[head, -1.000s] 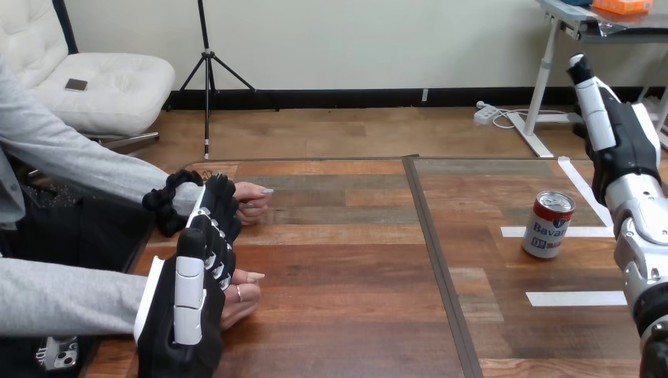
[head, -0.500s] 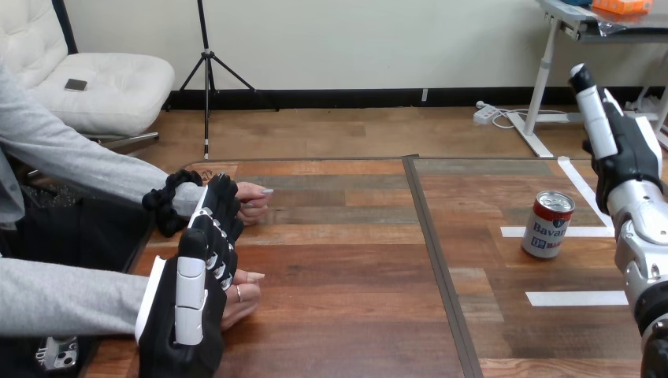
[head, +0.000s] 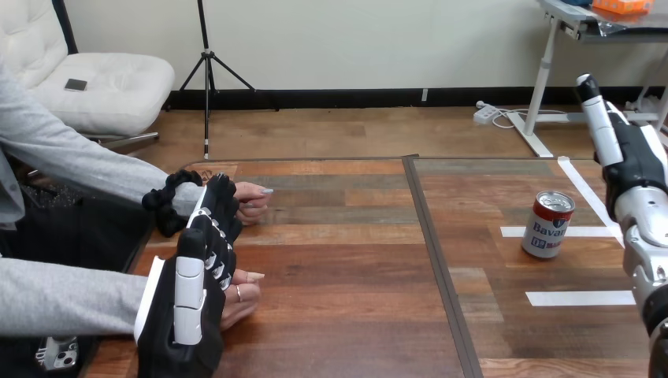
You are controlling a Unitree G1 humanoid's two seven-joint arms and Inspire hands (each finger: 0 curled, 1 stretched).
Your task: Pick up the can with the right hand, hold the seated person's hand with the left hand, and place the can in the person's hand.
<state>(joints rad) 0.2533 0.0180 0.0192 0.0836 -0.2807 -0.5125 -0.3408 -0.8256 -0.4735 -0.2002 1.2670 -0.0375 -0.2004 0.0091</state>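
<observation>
left fingers (head: pixel 214 228): roughly straight, pointing away across the worktop (head: pixel 346 260), stacked on edge with the backs toward the camera. Nothing visibly gripped.
left hand (head: pixel 183 311): raised above the worktop's near-left corner, standing on its side, arm coming in from the bottom edge.
left hand vs person: near hand (head: pixel 243 293) lies flat just behind the palm, its fingertips showing past the right side. Touching or a small gap, can't tell. Far hand (head: pixel 254 201) sits just beyond the left fingertips, knuckles curled, resting on the worktop. No curl of the robot fingers round either one visible.
right fingers (head: pixel 596 118): extended, pointing up and slightly left, spread loose, holding nothing.
right hand (head: pixel 636 161): raised at the right edge, above the worktop, up and to the right of the can, clear of it.
can (head: pixel 549 224): upright on the right half of the worktop, untouched, top closed. Its base stands just in front of a white tape strip (head: pixel 581 231).
other tape: second strip (head: pixel 579 298) nearer the camera, a diagonal one (head: pixel 581 183) behind the can.
can vs person: well apart, opposite sides of the worktop.
</observation>
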